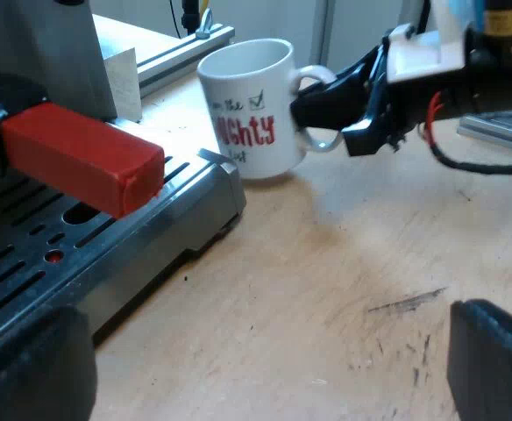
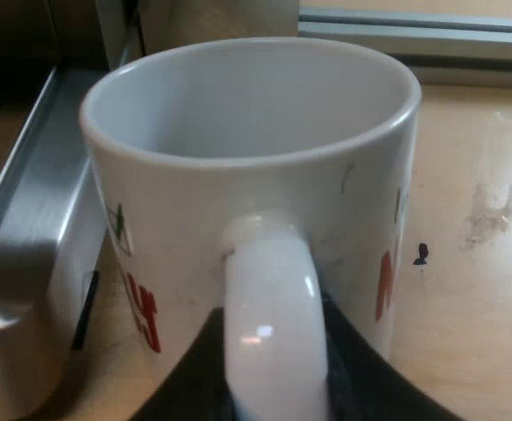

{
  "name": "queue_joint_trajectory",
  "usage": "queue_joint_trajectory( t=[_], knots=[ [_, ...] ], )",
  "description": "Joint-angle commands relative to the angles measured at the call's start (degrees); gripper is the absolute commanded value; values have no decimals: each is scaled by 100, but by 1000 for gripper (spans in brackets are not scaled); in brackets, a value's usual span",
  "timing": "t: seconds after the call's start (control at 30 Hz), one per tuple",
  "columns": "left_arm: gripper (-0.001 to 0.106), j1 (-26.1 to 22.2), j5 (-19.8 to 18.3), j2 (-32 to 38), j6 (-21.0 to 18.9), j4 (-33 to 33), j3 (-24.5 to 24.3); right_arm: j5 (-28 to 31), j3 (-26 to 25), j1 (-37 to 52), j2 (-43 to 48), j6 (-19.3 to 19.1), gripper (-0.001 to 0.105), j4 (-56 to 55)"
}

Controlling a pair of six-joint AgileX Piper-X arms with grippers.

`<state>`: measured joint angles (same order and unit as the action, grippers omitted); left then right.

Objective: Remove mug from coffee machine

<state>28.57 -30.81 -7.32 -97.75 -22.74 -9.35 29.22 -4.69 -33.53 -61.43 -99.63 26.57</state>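
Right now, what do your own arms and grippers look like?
My left gripper has two chunky, matte black fingers with blunt, squared ends. My right gripper has the same kind of black fingers, angular in outline, mounted under a white, boxy housing, with dark parts of the arm behind it.

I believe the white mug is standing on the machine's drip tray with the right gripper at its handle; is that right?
Not quite: the mug stands on the wooden table beside the drip tray, not on it, as the left wrist view shows. The right gripper is at its handle, as you say.
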Motion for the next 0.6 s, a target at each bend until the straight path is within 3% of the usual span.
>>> queue_joint_trajectory(
  t=[0.03, 0.43, 0.6],
  knots=[
    [83, 28, 56, -23, 34, 31, -11, 56, -75, 22, -824, -96, 0, 1416],
    [83, 28, 56, -23, 34, 31, -11, 572, -99, 22, -2245, -96, 0, 3037],
    [83, 28, 56, -23, 34, 63, -11, 785, -257, 104, -2455, -96, 0, 3133]
  ],
)
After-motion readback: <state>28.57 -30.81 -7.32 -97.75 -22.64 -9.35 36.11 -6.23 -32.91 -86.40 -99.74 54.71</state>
